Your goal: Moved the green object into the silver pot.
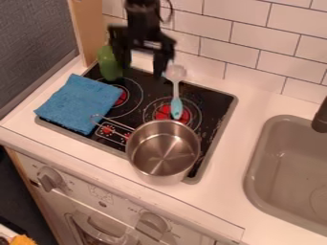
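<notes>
Nearest the camera, at the bottom left corner, can make out something orange [24, 240], too cut off to name. Above it, can see knobs [49, 178] on the stove's front. On the black cooktop [214, 103], at its front right edge, can see the silver pot [163, 155], upright, with its wire handle pointing toward a folded blue cloth [78, 103]. Behind the cloth, can find the green object [110, 64], upright at the back left of the cooktop, outside the pot. Just to its right, can see the tool [141, 68] hanging with fingers spread wide, with nothing visible between them; cannot tell whether touching the object. Near the right finger, can see a pale spoon [176, 88]. Farther right, can see a grey sink [256, 162] set into the white desk [223, 196], beneath a dark tap [321, 117]
</notes>
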You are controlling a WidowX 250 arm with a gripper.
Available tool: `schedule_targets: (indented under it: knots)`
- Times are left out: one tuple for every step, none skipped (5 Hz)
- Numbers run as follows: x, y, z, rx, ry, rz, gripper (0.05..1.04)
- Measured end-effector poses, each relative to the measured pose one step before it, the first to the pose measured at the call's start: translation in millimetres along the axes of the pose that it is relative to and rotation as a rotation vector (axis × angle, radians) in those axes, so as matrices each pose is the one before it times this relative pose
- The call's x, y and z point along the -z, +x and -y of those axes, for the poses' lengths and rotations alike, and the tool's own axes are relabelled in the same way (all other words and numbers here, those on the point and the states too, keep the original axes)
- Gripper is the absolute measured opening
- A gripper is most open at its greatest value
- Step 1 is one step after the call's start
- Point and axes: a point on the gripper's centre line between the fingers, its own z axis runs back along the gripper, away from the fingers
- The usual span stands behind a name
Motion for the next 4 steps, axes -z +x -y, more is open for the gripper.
schedule_targets:
  knots:
    - [-2.16, 18.87, -28.31, -0.05, 0.0263, -0.0057, 1.001]
    - [9.89, 19.06, -18.53, -0.0354, 0.0232, -0.0151, 1.001]
    - [5.39, 15.72, -3.13, 0.0014, 0.0116, 0.0069, 1.001]
    - [8.88, -1.36, 0.62, -0.0001, -0.003, -0.023, 0.95]
